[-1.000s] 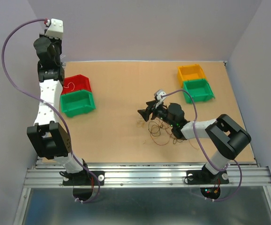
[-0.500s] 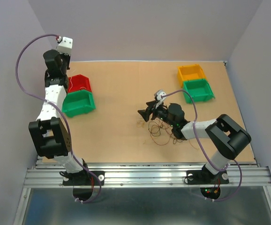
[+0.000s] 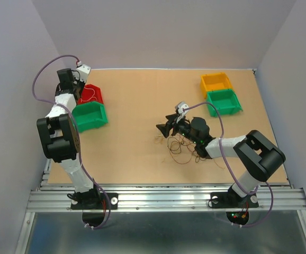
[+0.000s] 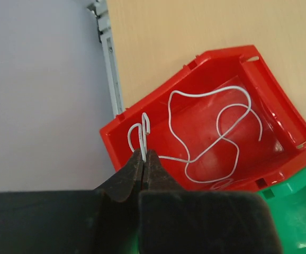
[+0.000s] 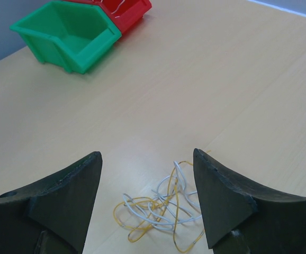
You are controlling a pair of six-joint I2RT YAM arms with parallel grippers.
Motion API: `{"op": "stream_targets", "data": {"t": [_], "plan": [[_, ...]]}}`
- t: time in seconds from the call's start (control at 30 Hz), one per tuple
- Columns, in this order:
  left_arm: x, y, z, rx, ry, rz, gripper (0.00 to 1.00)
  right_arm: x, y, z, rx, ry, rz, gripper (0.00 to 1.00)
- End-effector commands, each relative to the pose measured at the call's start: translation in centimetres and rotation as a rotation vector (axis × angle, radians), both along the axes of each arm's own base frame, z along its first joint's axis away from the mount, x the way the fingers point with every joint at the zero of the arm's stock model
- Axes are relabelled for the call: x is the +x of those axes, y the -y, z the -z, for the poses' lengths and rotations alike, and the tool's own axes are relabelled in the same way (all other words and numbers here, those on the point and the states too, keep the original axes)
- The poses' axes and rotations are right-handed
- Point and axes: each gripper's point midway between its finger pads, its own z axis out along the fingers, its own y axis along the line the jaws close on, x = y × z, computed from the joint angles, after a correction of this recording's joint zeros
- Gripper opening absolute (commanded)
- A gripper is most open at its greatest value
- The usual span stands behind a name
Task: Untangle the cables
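My left gripper (image 4: 143, 153) is shut on one end of a whitish cable (image 4: 216, 132). The rest of that cable lies in loops inside the red bin (image 4: 222, 53). In the top view, the left gripper (image 3: 80, 86) hangs over the red bin (image 3: 99, 98) at the table's far left. My right gripper (image 5: 146, 153) stands open, low over a small tangle of yellow and whitish cables (image 5: 158, 211) on the table. From above, darker thin cables (image 3: 182, 149) spread under and beside the right gripper (image 3: 166, 126).
A green bin (image 3: 89, 117) sits against the red one; it shows in the right wrist view as the green bin (image 5: 68, 32). A yellow bin (image 3: 216, 82) and another green bin (image 3: 224, 101) stand at the far right. The table's left edge rail (image 4: 109, 63) runs beside the red bin.
The left arm has folded down and to the right, bringing its gripper from high at the back left to over the red bin. The right arm has not moved.
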Motion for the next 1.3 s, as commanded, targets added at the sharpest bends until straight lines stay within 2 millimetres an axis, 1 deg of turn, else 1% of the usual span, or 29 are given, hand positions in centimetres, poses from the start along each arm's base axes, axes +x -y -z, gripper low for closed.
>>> {"op": "stream_targets", "data": {"t": [0.0, 0.1, 0.13, 0.2, 0.23, 0.27, 0.3, 0.33, 0.43, 0.47, 0.5, 0.53, 0.57, 0.6, 0.7, 0.73, 0.8, 0.83, 0.9, 0.93, 0.97, 1.0, 1.03, 1.07, 1.1, 1.13, 1.17, 1.2, 1.27], "plan": [[0.9, -0.6, 0.0, 0.054, -0.047, 0.02, 0.0, -0.1, 0.2, -2.2, 0.044, 0.068, 0.004, 0.75], [1.6, -0.7, 0.6, 0.051, -0.062, 0.024, 0.0, 0.1, 0.0, -2.1, 0.044, 0.065, 0.003, 0.75], [1.8, -0.6, 1.7, 0.048, -0.088, 0.032, 0.0, 0.1, 0.0, -2.0, 0.044, 0.063, 0.003, 0.75], [1.8, -0.2, 2.5, 0.054, -0.137, 0.06, 0.0, 0.1, 0.0, -2.0, 0.044, 0.063, 0.003, 0.75], [1.6, -0.2, 3.9, 0.07, -0.182, 0.085, 0.0, 0.1, 0.0, -2.0, 0.042, 0.063, 0.004, 0.75], [1.8, -0.2, 3.8, 0.079, -0.199, 0.096, 0.0, 0.1, 0.1, -2.0, 0.043, 0.062, 0.007, 0.75], [1.2, -0.4, 5.2, 0.077, -0.254, 0.093, 0.0, 0.1, 0.0, -2.0, 0.043, 0.064, 0.007, 0.75], [1.1, -0.5, 5.4, 0.077, -0.269, 0.091, 0.01, 0.1, 0.0, -2.0, 0.042, 0.065, 0.006, 0.75], [0.8, -0.1, 5.2, 0.069, -0.283, 0.11, 0.09, 0.1, 0.0, -1.9, 0.044, 0.058, 0.004, 0.75], [0.5, 0.2, 5.2, 0.064, -0.289, 0.129, 0.24, 0.2, 0.0, -1.8, 0.042, 0.058, 0.009, 0.75], [0.5, 0.4, 4.7, 0.065, -0.277, 0.144, 0.35, 0.2, 0.0, -1.8, 0.043, 0.057, 0.012, 0.75], [0.4, 0.8, 3.3, 0.064, -0.247, 0.159, 0.44, 0.2, 0.0, -1.7, 0.041, 0.055, 0.012, 0.75], [0.2, 1.0, 3.0, 0.062, -0.239, 0.167, 0.64, 0.3, 0.1, -1.7, 0.041, 0.055, 0.015, 0.76], [0.1, 1.3, 1.6, 0.061, -0.207, 0.181, 0.68, 0.3, 0.0, -1.8, 0.043, 0.055, 0.015, 0.76], [-0.2, 1.7, -0.4, 0.053, -0.163, 0.186, 0.69, 0.1, 0.3, -2.0, 0.046, 0.056, 0.02, 0.77], [-0.4, 1.8, -2.0, 0.058, -0.133, 0.184, 0.69, 0.1, 0.4, -1.8, 0.042, 0.05, 0.024, 0.78], [-0.8, 2.0, -3.3, 0.057, -0.104, 0.182, 0.7, 0.2, 0.9, -2.0, 0.034, 0.051, 0.049, 0.78], [-1.3, 2.2, -5.2, 0.059, -0.064, 0.186, 0.7, 0.2, 1.2, -1.3, 0.004, 0.026, 0.061, 0.78], [-2.2, 3.1, -7.4, 0.052, -0.008, 0.202, 0.72, 0.7, 1.8, -1.6, -0.022, 0.015, 0.103, 0.74], [-2.5, 3.7, -7.9, 0.043, 0.005, 0.218, 0.72, 0.7, 2.3, 0.2, -0.091, -0.058, 0.123, 0.72], [-2.9, 4.5, -8.4, 0.036, 0.016, 0.24, 0.72, 0.9, 2.7, 1.0, -0.133, -0.103, 0.148, 0.7], [-3.6, 6.7, -7.4, 0.012, -0.002, 0.29, 0.72, 2.2, 3.1, 0.0, -0.14, -0.133, 0.219, 0.7], [-4.5, 8.2, -8.5, 0.017, 0.021, 0.318, 0.72, 2.4, 3.7, 0.9, -0.176, -0.19, 0.256, 0.7], [-5.0, 10.1, -8.3, 0.017, 0.021, 0.357, 0.72, 1.7, 4.6, 3.0, -0.253, -0.275, 0.278, 0.71], [-5.8, 13.3, -6.7, 0.017, 0.005, 0.418, 0.72, 1.8, 4.9, 3.1, -0.264, -0.291, 0.296, 0.71], [-6.8, 16.3, -7.4, 0.029, 0.035, 0.462, 0.72, 1.5, 4.9, 3.0, -0.259, -0.291, 0.283, 0.72], [-7.5, 18.4, -7.3, 0.032, 0.049, 0.499, 0.72, 1.2, 4.7, 3.0, -0.259, -0.292, 0.26, 0.73], [-8.8, 22.6, -6.8, 0.017, 0.074, 0.58, 0.73, 0.7, 4.2, 2.9, -0.252, -0.291, 0.224, 0.75], [-9.9, 26.2, -6.7, -0.023, 0.103, 0.651, 0.75, 1.1, 4.1, 2.4, -0.234, -0.274, 0.23, 0.77]]}}
